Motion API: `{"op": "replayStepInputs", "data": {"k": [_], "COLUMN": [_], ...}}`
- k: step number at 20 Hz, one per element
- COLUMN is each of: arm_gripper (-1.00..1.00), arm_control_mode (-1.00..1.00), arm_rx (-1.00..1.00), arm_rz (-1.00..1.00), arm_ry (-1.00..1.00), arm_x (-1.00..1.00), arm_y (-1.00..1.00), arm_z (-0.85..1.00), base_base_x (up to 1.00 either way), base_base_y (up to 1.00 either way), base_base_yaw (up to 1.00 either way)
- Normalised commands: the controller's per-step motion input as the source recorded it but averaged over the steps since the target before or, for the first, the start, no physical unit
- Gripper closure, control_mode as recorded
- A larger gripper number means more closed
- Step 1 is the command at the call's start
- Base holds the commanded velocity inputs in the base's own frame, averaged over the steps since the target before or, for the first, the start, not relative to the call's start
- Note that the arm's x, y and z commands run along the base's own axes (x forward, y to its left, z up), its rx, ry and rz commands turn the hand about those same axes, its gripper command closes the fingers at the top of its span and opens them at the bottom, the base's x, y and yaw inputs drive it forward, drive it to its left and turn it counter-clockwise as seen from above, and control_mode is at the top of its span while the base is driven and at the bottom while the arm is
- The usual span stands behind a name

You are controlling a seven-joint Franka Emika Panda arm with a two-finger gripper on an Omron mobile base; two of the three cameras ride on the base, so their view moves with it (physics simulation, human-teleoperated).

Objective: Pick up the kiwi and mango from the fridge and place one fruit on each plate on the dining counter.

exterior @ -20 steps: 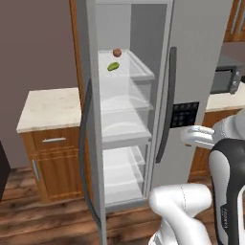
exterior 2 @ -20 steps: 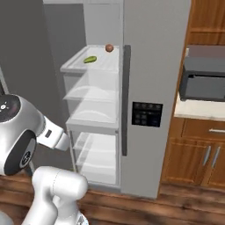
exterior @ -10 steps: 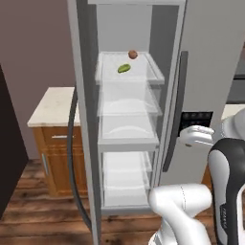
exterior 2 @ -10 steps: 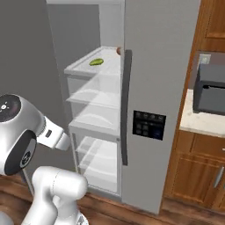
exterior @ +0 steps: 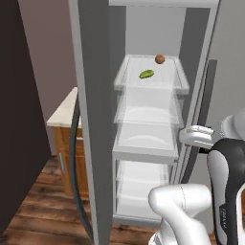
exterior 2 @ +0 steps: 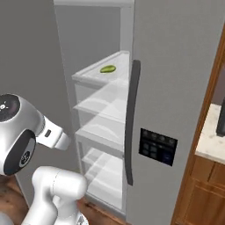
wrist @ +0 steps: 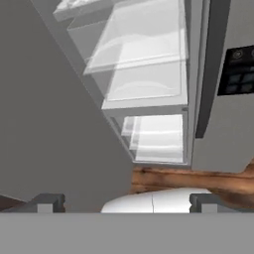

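Observation:
The fridge (exterior: 91, 95) stands open on its left side, with white shelves inside. On the upper shelf lies the green mango (exterior: 146, 73), also seen past the closed door's edge (exterior 2: 108, 69). Behind the mango sits a small round reddish-brown fruit (exterior: 160, 59); I cannot tell whether it is the kiwi. My gripper (wrist: 125, 203) is open and holds nothing. It hangs low in front of the fridge, well below the fruit shelf, facing the lower shelves (wrist: 154, 136). The plates and the dining counter are out of view.
The open left door with its dark curved handle (exterior: 74, 158) juts toward me on the left. The closed right door carries a long handle (exterior 2: 130, 123) and a black dispenser panel (exterior 2: 158, 146). A wood cabinet with a beige top (exterior: 62, 115) stands left; wood cabinets (exterior 2: 206, 176) stand right.
The whole picture has shifted: the base has driven closer to the fridge and to the right, so the fridge looms larger. The fruits lie where they were. The gripper stays open.

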Motion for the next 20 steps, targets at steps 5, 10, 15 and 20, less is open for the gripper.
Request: {"op": "replayStepInputs", "data": {"k": [5,10,15,20], "arm_gripper": [-1.00,-1.00,-1.00,-1.00], "arm_control_mode": [1.00,1.00,1.00,-1.00], "arm_rx": [0.00,0.00,0.00,0.00], "arm_rz": [0.00,0.00,0.00,0.00], "arm_ry": [0.00,0.00,0.00,0.00], "arm_x": [0.00,0.00,0.00,0.08], "arm_y": [0.00,0.00,0.00,0.05], "arm_z": [0.00,0.00,0.00,0.01], "base_base_x": [0.51,0.72,0.68,0.47], "base_base_y": [-0.42,-0.04,0.01,0.13], "base_base_yaw": [0.23,0.07,0.01,0.00]}}
